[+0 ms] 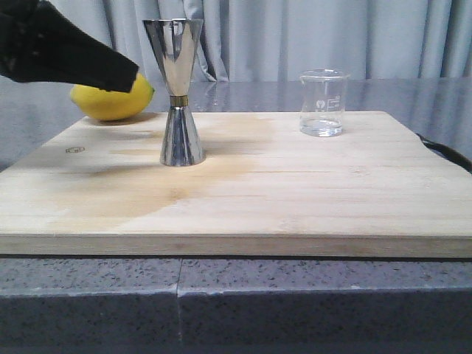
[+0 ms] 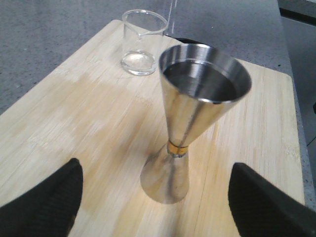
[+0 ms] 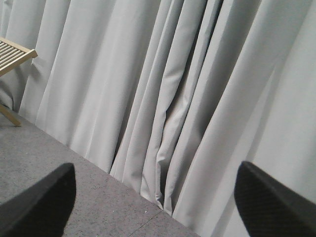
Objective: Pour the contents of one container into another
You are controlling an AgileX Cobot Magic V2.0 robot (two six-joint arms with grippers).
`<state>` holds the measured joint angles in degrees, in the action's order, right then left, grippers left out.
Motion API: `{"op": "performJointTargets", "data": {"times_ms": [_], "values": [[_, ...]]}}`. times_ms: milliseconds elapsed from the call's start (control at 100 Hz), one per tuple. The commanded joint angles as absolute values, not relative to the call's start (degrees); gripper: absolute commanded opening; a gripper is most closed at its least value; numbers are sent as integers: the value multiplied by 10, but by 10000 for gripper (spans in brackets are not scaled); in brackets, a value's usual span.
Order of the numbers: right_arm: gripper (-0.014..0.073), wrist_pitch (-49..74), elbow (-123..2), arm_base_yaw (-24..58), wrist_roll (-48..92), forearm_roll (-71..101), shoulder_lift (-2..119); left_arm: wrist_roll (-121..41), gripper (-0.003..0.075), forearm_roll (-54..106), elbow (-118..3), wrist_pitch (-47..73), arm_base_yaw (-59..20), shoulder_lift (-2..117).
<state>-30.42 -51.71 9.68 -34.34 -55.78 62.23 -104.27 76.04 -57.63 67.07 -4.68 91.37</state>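
The jigger (image 1: pixel 181 90) stood upright toward the left of the wooden board (image 1: pixel 243 206), nearest the viewer of the task's things, its upper cup dark inside, perhaps already holding liquid. The left gripper (image 2: pixel 155 207) hung beside it with fingers spread wide, gripping nothing. Farther back and well to the right sat the beaker (image 1: pixel 323 102), upright near the board's rear edge, with only a thin pool at its bottom. A lemon (image 1: pixel 112 99) lay on the board's left rear corner. The right gripper (image 3: pixel 155 207) faced the curtain (image 3: pixel 187 98), also wide apart and empty. The tall, narrow-waisted jigger looked tippy; a finger grazing its rim could topple it and spill.
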Motion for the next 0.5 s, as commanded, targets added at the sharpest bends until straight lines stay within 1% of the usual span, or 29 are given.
{"op": "performJointTargets", "data": {"times_ms": [0, 140, 280, 390, 490], "values": [[570, -319, -536, 93, -341, -539, 609, -983, 562, 771, -605, 727, -22, 862], [566, -285, -538, 93, -341, -539, 609, -953, 554, 800, -638, 725, 27, 812], [566, -168, -552, 93, -341, -519, 609, -931, 554, 835, -672, 661, 87, 756], [566, -65, -574, 93, -341, -503, 608, -916, 554, 838, -684, 527, 122, 709], [566, 26, -603, 93, -341, -503, 608, -892, 554, 835, -684, 389, 128, 673]]}}
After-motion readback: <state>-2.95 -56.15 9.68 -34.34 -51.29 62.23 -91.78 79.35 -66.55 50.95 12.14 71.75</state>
